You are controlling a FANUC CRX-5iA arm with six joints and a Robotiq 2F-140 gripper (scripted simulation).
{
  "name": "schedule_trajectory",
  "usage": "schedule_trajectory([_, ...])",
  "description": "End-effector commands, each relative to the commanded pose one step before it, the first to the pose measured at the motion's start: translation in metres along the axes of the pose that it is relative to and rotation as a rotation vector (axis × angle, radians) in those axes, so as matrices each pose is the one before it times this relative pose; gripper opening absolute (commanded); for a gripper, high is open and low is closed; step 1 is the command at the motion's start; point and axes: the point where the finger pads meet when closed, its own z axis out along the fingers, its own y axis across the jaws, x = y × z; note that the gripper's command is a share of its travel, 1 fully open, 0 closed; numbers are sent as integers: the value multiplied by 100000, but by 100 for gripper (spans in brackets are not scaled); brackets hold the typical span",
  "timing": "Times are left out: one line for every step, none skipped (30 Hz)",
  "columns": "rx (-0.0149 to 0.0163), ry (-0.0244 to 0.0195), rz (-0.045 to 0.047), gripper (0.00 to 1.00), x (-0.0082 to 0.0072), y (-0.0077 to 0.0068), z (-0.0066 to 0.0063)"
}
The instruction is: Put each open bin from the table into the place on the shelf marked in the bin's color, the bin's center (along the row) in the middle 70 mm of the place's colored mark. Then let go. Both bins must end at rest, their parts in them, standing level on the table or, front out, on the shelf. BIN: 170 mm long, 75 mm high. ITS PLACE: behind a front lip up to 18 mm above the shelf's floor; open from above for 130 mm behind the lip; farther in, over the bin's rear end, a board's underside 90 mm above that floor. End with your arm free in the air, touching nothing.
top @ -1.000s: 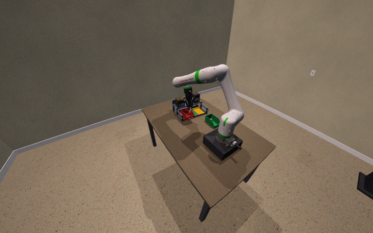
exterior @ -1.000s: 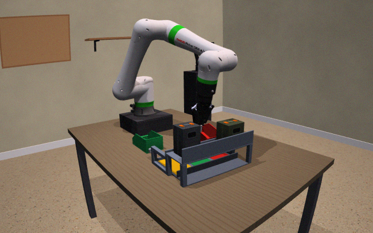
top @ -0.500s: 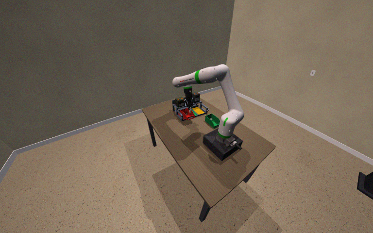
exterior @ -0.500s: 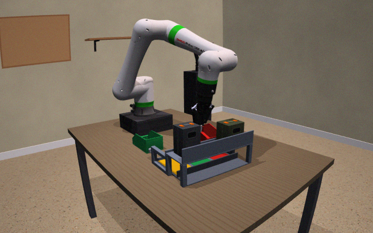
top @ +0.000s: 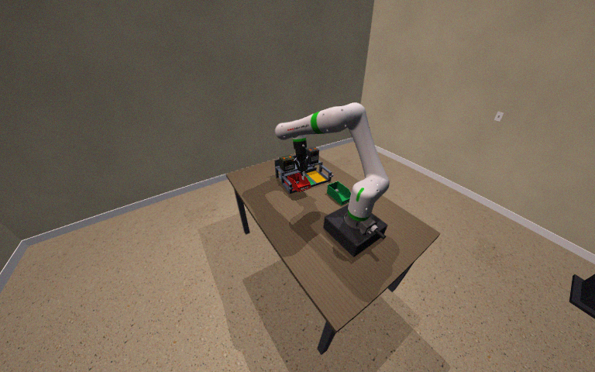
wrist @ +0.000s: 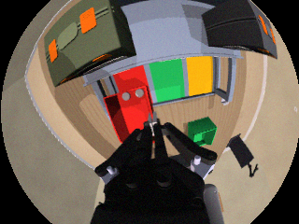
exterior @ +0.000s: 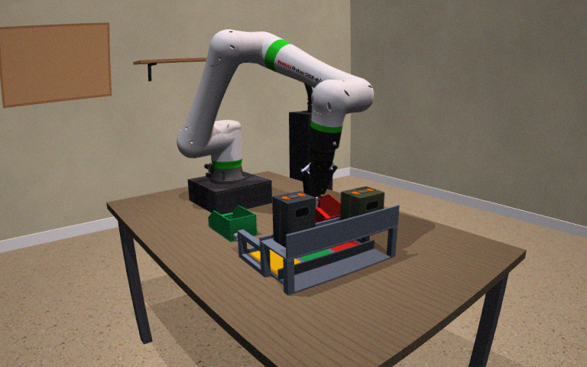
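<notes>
My gripper [wrist: 153, 117] is shut on the right side wall of the red bin [wrist: 131, 112], which holds two grey parts [wrist: 133, 95]. The red bin [top: 298, 180] is at the front of the grey shelf [exterior: 320, 246], in line with the red mark [exterior: 345, 246], between the black box and the olive box. I cannot tell whether it rests on the shelf floor. The green bin [exterior: 232, 221] stands on the table beside the shelf; it also shows in the wrist view [wrist: 202, 131]. The green mark [wrist: 167, 81] and yellow mark [wrist: 200, 75] are uncovered.
A black box [exterior: 294, 212] and an olive box [exterior: 361, 201] stand on the shelf's top board, on either side of my gripper [exterior: 316, 190]. The robot's black base [exterior: 229, 192] is behind the green bin.
</notes>
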Motion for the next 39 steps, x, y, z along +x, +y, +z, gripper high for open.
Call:
schedule_trajectory([-1,50,2,0,15,0,-16])
schedule_trajectory([0,0,0,0,1,0,5])
schedule_trajectory([0,0,0,0,2,0,6])
schedule_trajectory([0,0,0,0,2,0,7])
schedule_trajectory([0,0,0,0,2,0,8])
schedule_trajectory([0,0,0,0,2,0,9])
schedule_trajectory([0,0,0,0,3,0,10])
schedule_trajectory([0,0,0,0,3,0,11])
schedule_trajectory([0,0,0,0,3,0,12])
schedule_trajectory([0,0,0,0,4,0,13])
schedule_trajectory([0,0,0,0,4,0,14])
schedule_trajectory([0,0,0,0,4,0,15])
schedule_trajectory([0,0,0,0,4,0,17])
schedule_trajectory([0,0,0,0,0,0,0])
schedule_trajectory([0,0,0,0,0,0,0])
schedule_trajectory([0,0,0,0,5,0,18])
schedule_trajectory([0,0,0,0,5,0,19])
schedule_trajectory([0,0,0,0,5,0,20])
schedule_trajectory([0,0,0,0,6,0,21])
schedule_trajectory([0,0,0,0,6,0,22])
schedule_trajectory([0,0,0,0,6,0,23])
schedule_trajectory([0,0,0,0,6,0,25])
schedule_trajectory([0,0,0,0,7,0,26])
schedule_trajectory([0,0,0,0,7,0,27])
schedule_trajectory([0,0,0,0,7,0,28])
schedule_trajectory([0,0,0,0,7,0,28])
schedule_trajectory([0,0,0,0,8,0,29])
schedule_trajectory([0,0,0,0,8,0,30])
schedule_trajectory([0,0,0,0,8,0,31])
schedule_trajectory([0,0,0,0,9,0,32])
schedule_trajectory([0,0,0,0,0,0,0])
schedule_trajectory([0,0,0,0,0,0,0])
schedule_trajectory([0,0,0,0,9,0,32])
schedule_trajectory([0,0,0,0,9,0,33])
schedule_trajectory([0,0,0,0,9,0,34])
schedule_trajectory([0,0,0,0,9,0,34])
schedule_trajectory([0,0,0,0,9,0,35])
schedule_trajectory([0,0,0,0,9,0,35])
schedule_trajectory([0,0,0,0,9,0,35])
